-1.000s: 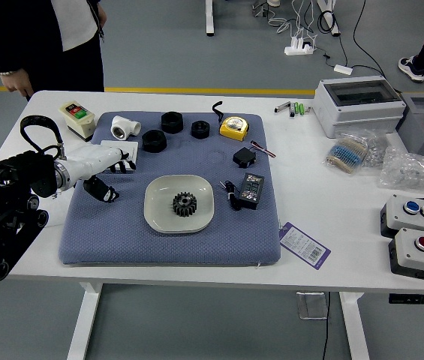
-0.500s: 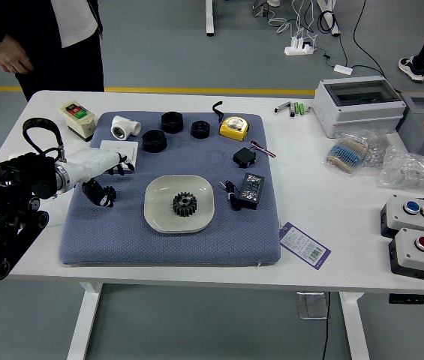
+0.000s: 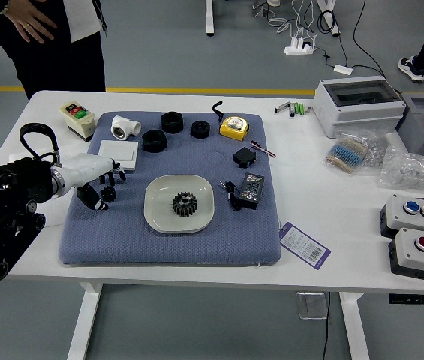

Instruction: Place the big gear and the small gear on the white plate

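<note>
The robot's left hand (image 3: 93, 175), thumb and fingers apart, reaches over a blue mat (image 3: 234, 247) on a white table (image 3: 309, 262) in a gray-floored room. The small gear (image 3: 109, 194) lies just beside the thumb; whether they touch cannot be told. Beyond the fingers is a white box (image 3: 119, 154). A strip of mat separates the small gear from the plate (image 3: 156, 217), where the big gear (image 3: 184, 203) sits; more mat runs toward the near edge. At far left stands a person, one hand (image 3: 31, 20) before the body.

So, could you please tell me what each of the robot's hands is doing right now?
Left hand: open, beside the small black gear, seemingly not gripping it.
Right hand: not in view.
</note>
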Action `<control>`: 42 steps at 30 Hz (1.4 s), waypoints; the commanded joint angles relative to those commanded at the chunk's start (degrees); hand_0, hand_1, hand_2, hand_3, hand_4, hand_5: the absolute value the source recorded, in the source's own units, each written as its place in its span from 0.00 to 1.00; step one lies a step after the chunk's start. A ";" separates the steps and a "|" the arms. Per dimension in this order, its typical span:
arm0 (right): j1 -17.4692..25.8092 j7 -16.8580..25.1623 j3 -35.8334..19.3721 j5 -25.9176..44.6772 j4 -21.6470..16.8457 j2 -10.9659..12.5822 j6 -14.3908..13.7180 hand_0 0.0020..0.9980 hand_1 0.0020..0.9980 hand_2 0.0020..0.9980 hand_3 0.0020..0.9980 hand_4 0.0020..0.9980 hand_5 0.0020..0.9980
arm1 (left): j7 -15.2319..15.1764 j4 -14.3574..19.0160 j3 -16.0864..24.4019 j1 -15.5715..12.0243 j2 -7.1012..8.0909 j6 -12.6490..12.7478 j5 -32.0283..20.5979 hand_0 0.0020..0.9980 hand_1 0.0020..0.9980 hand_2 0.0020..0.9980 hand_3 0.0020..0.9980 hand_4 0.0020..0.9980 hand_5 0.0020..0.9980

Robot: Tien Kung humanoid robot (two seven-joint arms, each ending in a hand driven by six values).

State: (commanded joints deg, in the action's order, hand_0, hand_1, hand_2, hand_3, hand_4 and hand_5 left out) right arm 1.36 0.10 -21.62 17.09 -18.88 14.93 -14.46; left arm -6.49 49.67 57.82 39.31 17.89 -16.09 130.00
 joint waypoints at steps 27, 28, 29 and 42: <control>-0.01 0.02 -0.21 0.03 -0.06 0.00 -0.13 0.71 0.73 0.78 0.61 0.84 0.70 | -0.51 -2.57 -0.28 0.66 -0.84 1.15 0.00 0.38 0.44 0.49 0.54 0.62 0.00; -0.04 0.01 -0.24 0.02 -0.06 0.00 -0.13 0.71 0.73 0.78 0.61 0.84 0.70 | -0.49 -2.46 -0.29 0.68 -0.82 1.10 0.00 0.38 0.44 0.49 0.54 0.62 0.00; -0.07 0.00 -0.25 -0.01 -0.06 0.01 -0.12 0.71 0.73 0.78 0.61 0.84 0.70 | -0.48 -2.35 -0.29 0.70 -0.80 1.06 0.00 0.38 0.44 0.49 0.54 0.62 0.00; -0.16 -0.02 -0.21 0.04 -0.06 0.04 -0.13 0.71 0.73 0.78 0.61 0.84 0.70 | -0.15 -0.02 0.63 0.50 -0.30 0.62 0.00 0.32 0.36 0.42 0.48 0.63 0.00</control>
State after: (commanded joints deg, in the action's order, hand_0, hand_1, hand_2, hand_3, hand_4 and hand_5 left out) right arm 1.20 0.08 -21.83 17.13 -18.93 14.97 -14.59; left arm -6.64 49.66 58.45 39.81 17.59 -15.47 130.00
